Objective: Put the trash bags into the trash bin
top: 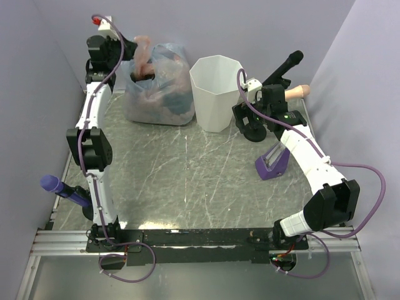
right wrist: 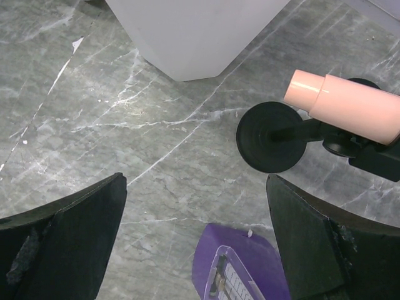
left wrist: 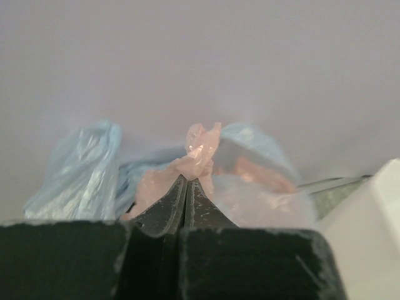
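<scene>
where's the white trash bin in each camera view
top external: trash bin at the far middle of the table, right of the stuffed clear bag.
left wrist: blurred white shape at the lower right edge, likely its wall, beside the pink bag the left fingers pinch.
right wrist: its base fills the top middle.
shared landmark: the grey marbled table under the bin, only a sliver in left wrist.
</scene>
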